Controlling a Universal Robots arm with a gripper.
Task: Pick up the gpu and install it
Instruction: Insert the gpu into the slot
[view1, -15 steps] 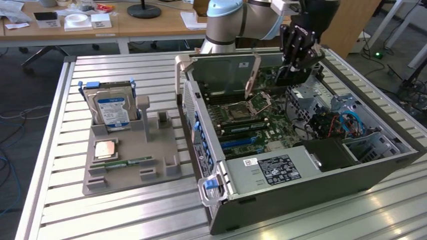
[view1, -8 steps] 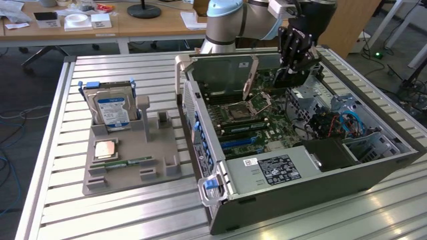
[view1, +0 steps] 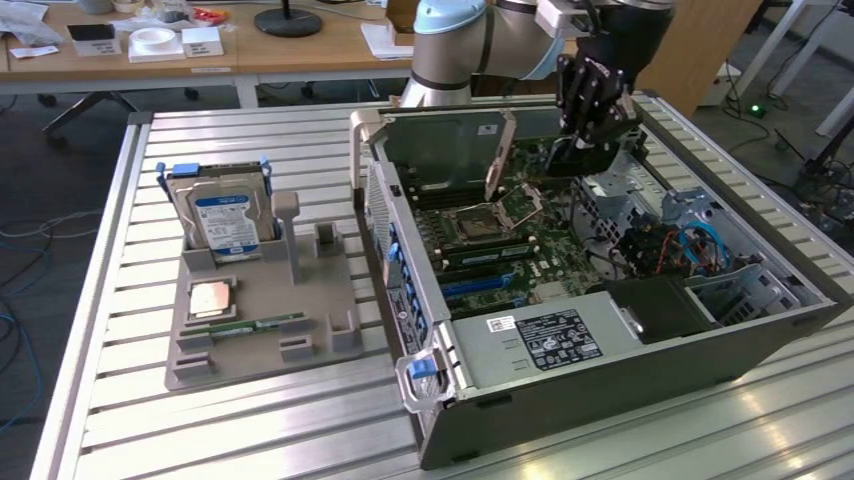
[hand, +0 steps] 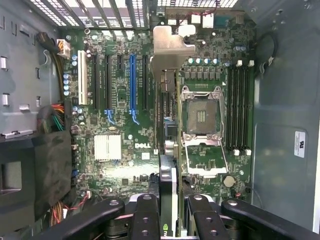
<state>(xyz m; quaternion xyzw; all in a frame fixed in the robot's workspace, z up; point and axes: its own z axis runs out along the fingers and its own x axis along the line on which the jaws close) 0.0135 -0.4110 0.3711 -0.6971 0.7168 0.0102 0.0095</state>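
Wrist view: gripper (hand: 169, 212) holds gpu (hand: 172, 47) over motherboard (hand: 120, 112)

Slatted table (view1: 240, 430) bears a grey tray (view1: 254, 355) and computer case (view1: 667, 370) (opened).

Green motherboard (hand: 125, 130) with one blue slot (hand: 132, 82) and one white slot (hand: 82, 77); black gpu (hand: 170, 47), silver bracket; black gripper (hand: 170, 202); grey tray (view1: 254, 335).

You're in a robotics lab (part office, by the look of it): an arm (view1: 454, 45) stands at a slotted aluminium table (view1: 200, 430) carrying an opened PC (view1: 601, 395), with wooden desks (view1: 307, 55) and loose floor cables (view1: 27, 238) behind.
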